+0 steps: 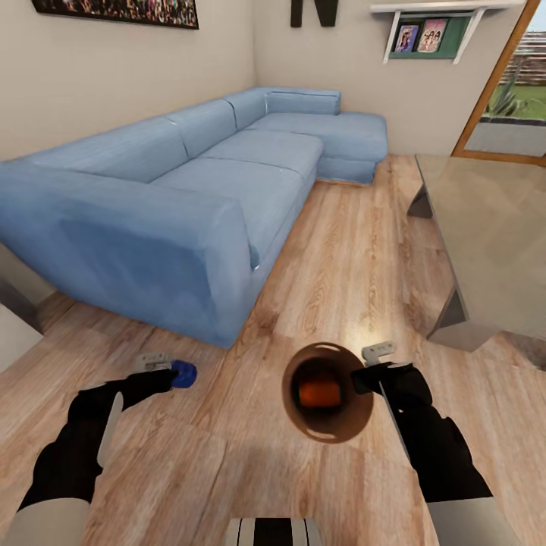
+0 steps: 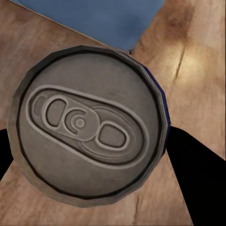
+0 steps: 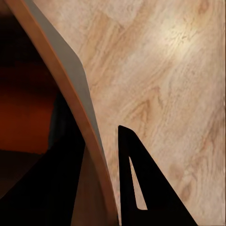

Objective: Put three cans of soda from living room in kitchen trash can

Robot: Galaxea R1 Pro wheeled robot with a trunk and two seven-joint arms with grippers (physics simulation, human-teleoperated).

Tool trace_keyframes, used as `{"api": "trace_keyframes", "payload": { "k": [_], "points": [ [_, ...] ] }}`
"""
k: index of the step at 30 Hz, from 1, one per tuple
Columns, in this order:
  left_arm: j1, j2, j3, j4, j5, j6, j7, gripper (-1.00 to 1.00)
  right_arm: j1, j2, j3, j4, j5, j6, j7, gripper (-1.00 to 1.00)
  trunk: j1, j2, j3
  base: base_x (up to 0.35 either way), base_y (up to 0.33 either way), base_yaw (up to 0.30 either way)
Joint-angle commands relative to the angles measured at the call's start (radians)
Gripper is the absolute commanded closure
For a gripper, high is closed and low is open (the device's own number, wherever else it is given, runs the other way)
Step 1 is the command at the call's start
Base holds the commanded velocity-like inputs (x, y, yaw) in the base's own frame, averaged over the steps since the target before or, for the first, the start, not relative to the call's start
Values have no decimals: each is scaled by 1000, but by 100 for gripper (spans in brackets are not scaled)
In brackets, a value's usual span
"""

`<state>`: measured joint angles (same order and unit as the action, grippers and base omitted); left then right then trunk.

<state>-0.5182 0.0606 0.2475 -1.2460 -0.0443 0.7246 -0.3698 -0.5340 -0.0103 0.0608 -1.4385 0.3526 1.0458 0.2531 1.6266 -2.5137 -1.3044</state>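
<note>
Blue can (image 1: 184, 373) — its silver pull-tab top (image 2: 87, 125) shows wrist-side.

Sofa (image 1: 189, 189) was light blue, cushions the same tone. Floor (image 1: 356, 250) was pale wood with brown grain streaks. Can (image 1: 183, 373) in the left gripper (image 1: 168, 377) showed dark blue on its side; its top (image 2: 87, 125) was dull silver-grey with a stamped tab outline. Bin (image 1: 327, 392) was grey outside, copper-brown at the rim, dark glossy brown inside, with an orange patch (image 1: 318, 392) at the bottom. Arms were black. Low table (image 1: 493, 235) was greyish beige. Wall was cream; the shelf (image 1: 428, 34) was white with a green back.
</note>
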Motion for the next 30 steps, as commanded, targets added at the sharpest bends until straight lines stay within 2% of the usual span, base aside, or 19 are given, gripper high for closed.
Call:
{"api": "trace_keyframes", "payload": {
  "k": [1, 3, 4, 5, 8, 11, 12, 30],
  "points": [
    [0, -6, -6, 0, -4, -1, -6, 100, 0, 0, 0, 0, -6, 1, 7, 100, 0, 0, 0, 0, 0, 0],
    [0, -17, -18, 0, -4, -1, -16, 100, 0, 0, 0, 0, 14, 1, 12, 100, 0, 0, 0, 0, 0, 0],
    [5, -11, -23, 6, 0, -6, -22, 100, -2, -6, 0, -6, 24, 1, 14, 100, -1, 0, 4, 0, 0, 0],
    [11, -17, -29, 3, 5, -11, -25, 100, 4, -12, -2, -6, 24, 0, 5, 100, -1, 0, 8, 0, 0, 0],
    [24, -34, -46, 0, 15, -25, -6, 100, 21, -29, -4, -22, 25, -5, -20, 100, -2, 1, 19, 0, 0, 0],
    [27, -51, -64, -2, 17, -40, 12, 100, 39, -39, -5, -37, 57, -7, -28, 100, -4, 2, 31, 0, 0, 0],
    [28, -123, -67, -3, 18, -89, 50, 100, 53, -40, -5, -84, -199, -9, -30, 100, -4, 2, 35, 0, 0, 0],
    [30, -128, -63, -50, 18, -73, 57, 100, 55, -42, -3, -85, -199, -10, -31, 100, -12, 6, 105, 0, 0, 0]
  ]
}}
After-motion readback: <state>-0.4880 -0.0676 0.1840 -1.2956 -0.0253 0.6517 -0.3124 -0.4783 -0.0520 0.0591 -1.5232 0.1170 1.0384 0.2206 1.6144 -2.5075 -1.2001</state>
